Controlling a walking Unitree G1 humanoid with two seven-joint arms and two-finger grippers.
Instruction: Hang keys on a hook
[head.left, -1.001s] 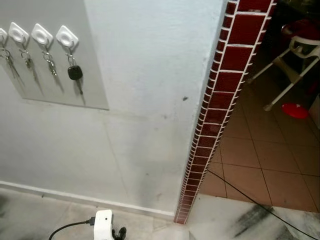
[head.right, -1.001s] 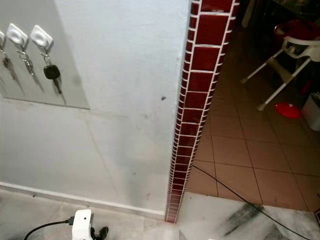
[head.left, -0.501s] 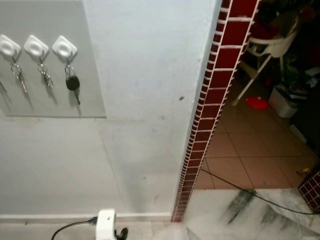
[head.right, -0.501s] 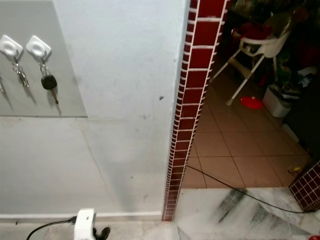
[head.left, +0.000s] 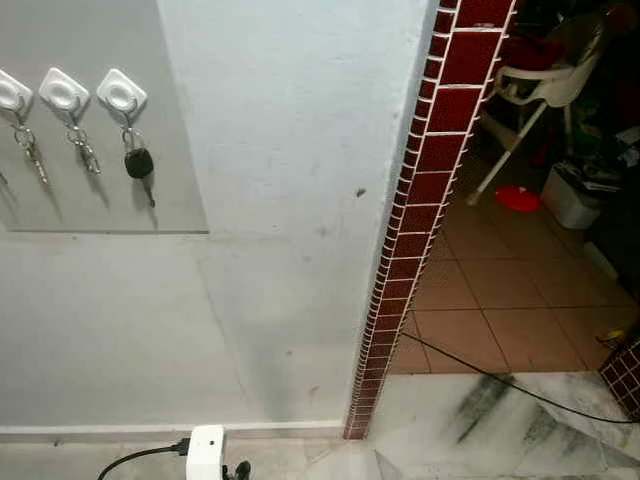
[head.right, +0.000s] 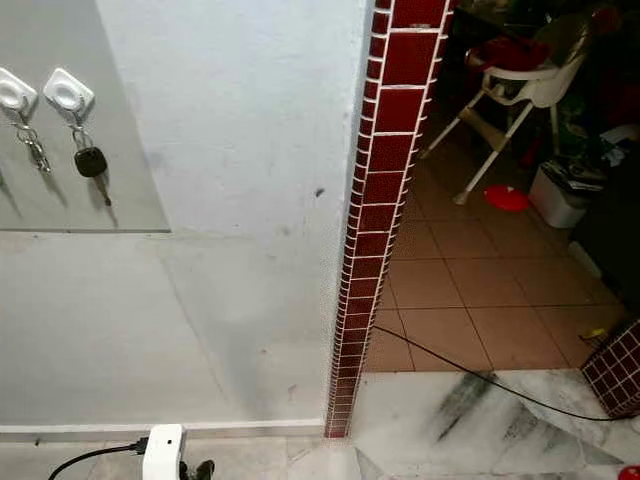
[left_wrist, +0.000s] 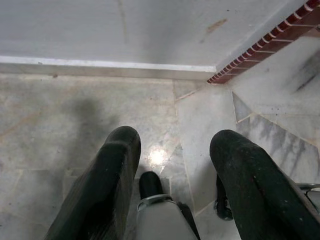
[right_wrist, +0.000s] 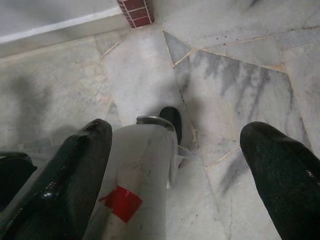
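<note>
White wall, brick edge, open tiled room to the right.
The wall (head.left: 300, 150) ends at a red brick corner strip (head.left: 415, 215); beyond it lie terracotta floor tiles (head.left: 500, 300) and a high chair (head.left: 545, 85). Keys (head.left: 138, 165) hang on white hooks (head.left: 120, 92) on a grey panel (head.left: 90, 150). Left gripper (left_wrist: 175, 165) and right gripper (right_wrist: 175, 165) hang over marble floor (left_wrist: 75, 115), fingers apart, holding nothing.

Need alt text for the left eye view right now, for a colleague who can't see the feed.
Three white hooks on a grey wall panel at upper left each hold keys; the rightmost carries a black-headed key. A red brick pillar edge runs diagonally, with a tiled room and a white high chair beyond.
</note>
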